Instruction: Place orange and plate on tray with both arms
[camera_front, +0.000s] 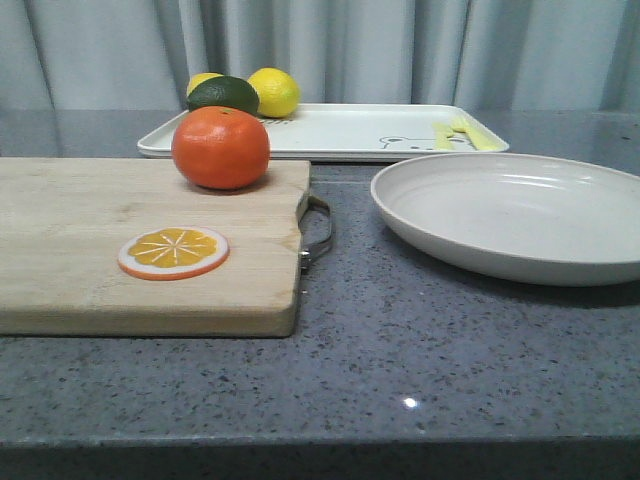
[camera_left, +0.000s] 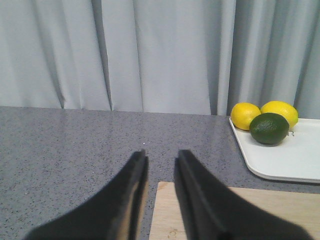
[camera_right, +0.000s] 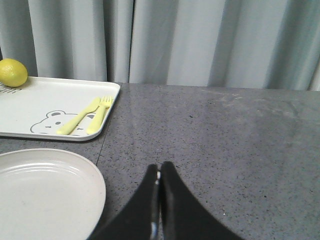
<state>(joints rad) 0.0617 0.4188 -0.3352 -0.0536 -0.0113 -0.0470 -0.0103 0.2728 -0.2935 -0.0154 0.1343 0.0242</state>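
Observation:
The orange (camera_front: 221, 147) stands on the far right part of the wooden cutting board (camera_front: 80, 250). The off-white plate (camera_front: 520, 215) (camera_right: 45, 192) rests on the counter to the board's right. Behind both lies the white tray (camera_front: 340, 132) (camera_right: 45, 105) (camera_left: 295, 157) with its bear drawing. Neither arm shows in the front view. In the left wrist view my left gripper (camera_left: 161, 156) is open and empty, over the board's far left corner. My right gripper (camera_right: 159, 167) is shut on nothing, over bare counter just right of the plate.
Two yellow lemons (camera_front: 274, 92) (camera_left: 245, 115) and a dark green lime (camera_front: 223, 95) (camera_left: 269, 128) sit on the tray's left end; yellow plastic cutlery (camera_front: 462, 133) (camera_right: 85, 116) lies on its right end. An orange slice disc (camera_front: 173, 252) lies on the board. A grey curtain hangs behind.

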